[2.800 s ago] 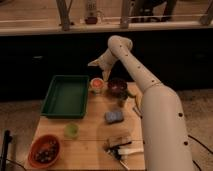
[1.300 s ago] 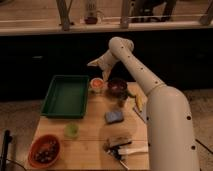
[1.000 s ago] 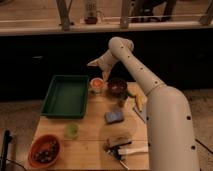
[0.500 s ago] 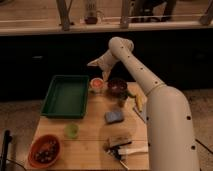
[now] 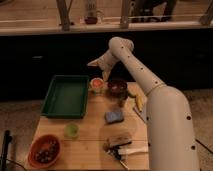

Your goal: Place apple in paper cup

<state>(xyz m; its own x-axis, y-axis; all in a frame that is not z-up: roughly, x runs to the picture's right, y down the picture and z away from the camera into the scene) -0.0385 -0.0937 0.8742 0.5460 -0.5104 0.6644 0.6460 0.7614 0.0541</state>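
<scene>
**Orange-red apple sitting in paper cup**

Up front the green cup is standing on the table. Further back the apple is filling the paper cup's mouth. Probably firm and slick, so pinch across its middle. The hand is hovering just above, mostly open.

We note on table: green tray left, dark bowl far side, banana right, blue sponge ctr, green cup & orange bowl front-left. Gripper above far edge.

Dim warm light, deep darkness behind the gripper above the paper cup.
</scene>
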